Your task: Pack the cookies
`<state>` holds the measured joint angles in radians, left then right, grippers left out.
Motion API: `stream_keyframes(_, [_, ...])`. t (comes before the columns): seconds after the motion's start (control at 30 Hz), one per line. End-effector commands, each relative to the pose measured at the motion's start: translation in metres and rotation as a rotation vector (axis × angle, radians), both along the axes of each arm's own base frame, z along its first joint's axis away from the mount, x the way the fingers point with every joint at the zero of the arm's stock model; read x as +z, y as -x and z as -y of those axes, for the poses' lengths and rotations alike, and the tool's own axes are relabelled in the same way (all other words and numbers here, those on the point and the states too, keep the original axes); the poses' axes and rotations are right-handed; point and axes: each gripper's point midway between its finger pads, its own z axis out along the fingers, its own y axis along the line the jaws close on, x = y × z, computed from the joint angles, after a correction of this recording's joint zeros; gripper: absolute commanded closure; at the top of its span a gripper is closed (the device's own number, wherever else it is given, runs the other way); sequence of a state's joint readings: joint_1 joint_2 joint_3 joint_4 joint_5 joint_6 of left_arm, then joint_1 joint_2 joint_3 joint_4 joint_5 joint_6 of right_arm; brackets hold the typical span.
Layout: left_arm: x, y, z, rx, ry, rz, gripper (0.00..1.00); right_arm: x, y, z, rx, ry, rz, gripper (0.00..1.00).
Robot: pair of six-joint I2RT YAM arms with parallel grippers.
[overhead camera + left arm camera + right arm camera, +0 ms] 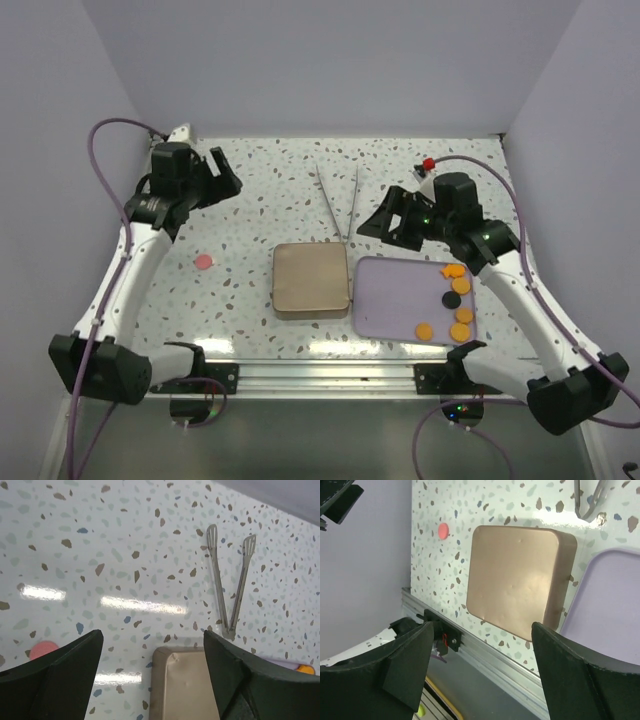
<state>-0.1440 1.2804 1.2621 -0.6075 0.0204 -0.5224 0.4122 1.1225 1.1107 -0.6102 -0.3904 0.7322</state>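
Several orange cookies (461, 323) and a black one (451, 298) lie along the right side of a lavender tray (395, 295). A pink cookie (204, 261) lies alone on the table at the left; it also shows in the left wrist view (42, 650) and the right wrist view (443, 530). My left gripper (222, 175) hovers high at the back left, open and empty (152, 636). My right gripper (385, 222) hangs over the tray's far left corner, open with nothing between its fingers (482, 630).
A closed tan square box (311, 281) sits mid-table, left of the tray. Metal tongs (340, 205) lie behind it, tips pointing away. An aluminium rail (320, 375) runs along the near edge. Lilac walls close in the table.
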Motion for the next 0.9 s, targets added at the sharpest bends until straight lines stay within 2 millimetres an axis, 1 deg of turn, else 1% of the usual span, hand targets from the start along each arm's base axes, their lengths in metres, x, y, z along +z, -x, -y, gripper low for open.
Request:
stream_keyframes(0.0, [0.031, 0.01, -0.021, 0.051, -0.073, 0.128, 0.12, 0.027, 0.01, 0.012, 0.019, 0.034, 0.101, 0.16])
stream_keyframes(0.03, [0.042, 0.015, -0.029, 0.095, -0.088, 0.171, 0.11, 0.033, 0.015, 0.013, 0.028, 0.032, 0.115, 0.15])
stream_keyframes(0.07, [0.042, 0.019, -0.035, 0.126, -0.092, 0.179, 0.1, 0.037, 0.018, 0.014, 0.033, 0.031, 0.128, 0.13])
stream_keyframes(0.1, [0.035, 0.024, -0.041, 0.158, -0.106, 0.172, 0.1, 0.045, 0.02, 0.015, 0.044, 0.031, 0.161, 0.11])
stream_keyframes(0.13, [0.042, 0.031, -0.054, 0.226, -0.12, 0.208, 0.09, 0.051, 0.023, 0.017, 0.045, 0.031, 0.186, 0.11])
stream_keyframes(0.17, [0.04, 0.036, -0.06, 0.262, -0.127, 0.213, 0.07, 0.057, 0.025, 0.019, 0.047, 0.031, 0.21, 0.07])
stream_keyframes(0.2, [0.025, 0.043, -0.066, 0.289, -0.143, 0.193, 0.05, 0.061, 0.026, 0.021, 0.05, 0.043, 0.24, 0.04])
stream_keyframes(0.23, [0.032, 0.05, -0.074, 0.325, -0.154, 0.239, 0.05, 0.066, 0.029, 0.024, 0.051, 0.043, 0.266, 0.02])
stream_keyframes(0.27, [0.027, 0.054, -0.076, 0.335, -0.159, 0.241, 0.0, 0.068, 0.031, 0.025, 0.056, 0.049, 0.282, 0.02])
stream_keyframes(0.3, [0.012, 0.06, -0.08, 0.343, -0.175, 0.217, 0.0, 0.07, 0.032, 0.027, 0.068, 0.061, 0.306, 0.02])
stream_keyframes(0.33, [0.013, 0.065, -0.081, 0.345, -0.18, 0.234, 0.0, 0.07, 0.035, 0.028, 0.075, 0.068, 0.312, 0.02])
stream_keyframes(0.4, [-0.001, 0.073, -0.089, 0.374, -0.206, 0.203, 0.0, 0.075, 0.041, 0.029, 0.108, 0.076, 0.347, 0.01])
stream_keyframes(0.43, [-0.006, 0.079, -0.097, 0.414, -0.225, 0.188, 0.0, 0.073, 0.045, 0.031, 0.118, 0.087, 0.342, 0.01])
stream_keyframes(0.47, [-0.01, 0.084, -0.101, 0.435, -0.243, 0.172, 0.0, 0.078, 0.049, 0.032, 0.128, 0.093, 0.366, 0.01])
stream_keyframes(0.5, [-0.019, 0.088, -0.106, 0.457, -0.26, 0.152, 0.0, 0.079, 0.052, 0.032, 0.133, 0.104, 0.375, 0.01])
stream_keyframes(0.57, [-0.024, 0.094, -0.117, 0.514, -0.284, 0.163, 0.0, 0.08, 0.06, 0.03, 0.152, 0.103, 0.388, 0.01])
stream_keyframes(0.6, [-0.041, 0.099, -0.12, 0.527, -0.301, 0.138, 0.0, 0.082, 0.066, 0.031, 0.158, 0.097, 0.4, 0.02])
stream_keyframes(0.63, [-0.04, 0.101, -0.126, 0.566, -0.306, 0.172, 0.02, 0.082, 0.07, 0.029, 0.173, 0.091, 0.401, 0.02])
stream_keyframes(0.67, [-0.045, 0.103, -0.129, 0.578, -0.31, 0.179, 0.03, 0.079, 0.073, 0.028, 0.186, 0.092, 0.4, 0.02])
stream_keyframes(0.7, [-0.063, 0.107, -0.131, 0.579, -0.33, 0.159, 0.03, 0.079, 0.077, 0.028, 0.193, 0.088, 0.409, 0.01])
stream_keyframes(0.73, [-0.061, 0.105, -0.133, 0.587, -0.326, 0.205, 0.05, 0.079, 0.08, 0.027, 0.202, 0.085, 0.412, 0.02])
stream_keyframes(0.77, [-0.077, 0.109, -0.135, 0.598, -0.34, 0.19, 0.06, 0.078, 0.078, 0.03, 0.188, 0.096, 0.414, 0.02])
stream_keyframes(0.8, [-0.074, 0.107, -0.137, 0.618, -0.322, 0.241, 0.06, 0.076, 0.078, 0.032, 0.178, 0.107, 0.404, 0.01])
stream_keyframes(0.83, [-0.078, 0.108, -0.142, 0.629, -0.353, 0.255, 0.06, 0.076, 0.076, 0.034, 0.162, 0.117, 0.404, 0.02])
stream_keyframes(0.87, [-0.098, 0.112, -0.145, 0.629, -0.388, 0.241, 0.06, 0.08, 0.074, 0.037, 0.15, 0.131, 0.424, 0.02])
